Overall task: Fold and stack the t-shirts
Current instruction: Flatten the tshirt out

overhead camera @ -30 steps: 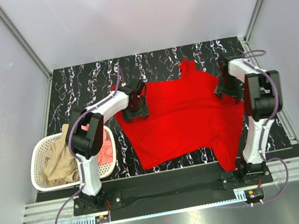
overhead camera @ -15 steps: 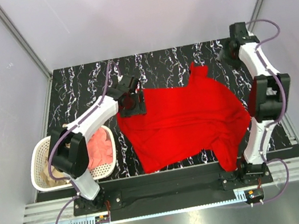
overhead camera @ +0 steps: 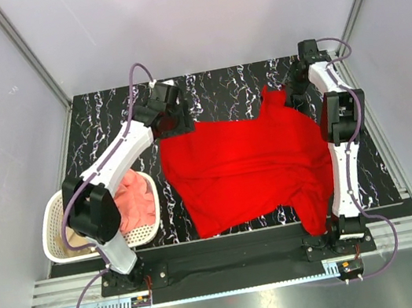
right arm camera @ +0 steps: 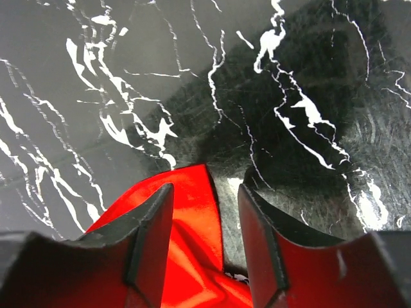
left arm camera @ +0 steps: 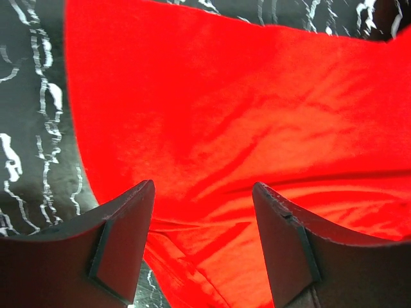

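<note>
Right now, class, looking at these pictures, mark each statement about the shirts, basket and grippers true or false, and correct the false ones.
1. The red shirt lies spread on the table. True.
2. The basket is on the robot's right. False: it is on the left.
3. The left gripper is clamped on the red shirt. False: its jaws stand open above the cloth.
4. A pink shirt lies in the basket. True.
5. The right gripper is at a pointed tip of the red shirt. True.
</note>
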`<state>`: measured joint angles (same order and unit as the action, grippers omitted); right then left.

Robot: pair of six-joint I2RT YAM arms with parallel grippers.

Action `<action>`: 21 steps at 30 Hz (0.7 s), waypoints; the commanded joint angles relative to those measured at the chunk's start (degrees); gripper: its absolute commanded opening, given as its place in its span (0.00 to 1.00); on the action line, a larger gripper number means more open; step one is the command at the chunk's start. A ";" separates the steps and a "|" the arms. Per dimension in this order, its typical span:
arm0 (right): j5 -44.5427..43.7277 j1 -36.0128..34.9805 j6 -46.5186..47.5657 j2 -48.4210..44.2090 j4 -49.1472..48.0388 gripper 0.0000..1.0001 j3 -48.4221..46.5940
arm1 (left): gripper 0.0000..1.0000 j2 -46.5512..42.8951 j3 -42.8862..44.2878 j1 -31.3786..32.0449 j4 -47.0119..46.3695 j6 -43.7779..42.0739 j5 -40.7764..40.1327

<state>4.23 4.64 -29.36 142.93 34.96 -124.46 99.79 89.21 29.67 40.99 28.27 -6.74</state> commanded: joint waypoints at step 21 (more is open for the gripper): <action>3.42 -1.04 2.56 3.84 2.04 0.42 -5.34 | 0.66 -1.26 -1.67 -9.98 -3.81 0.73 -1.17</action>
<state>7.09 4.32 -28.12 145.21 34.57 -126.74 99.79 86.52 20.88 39.66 28.53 -6.92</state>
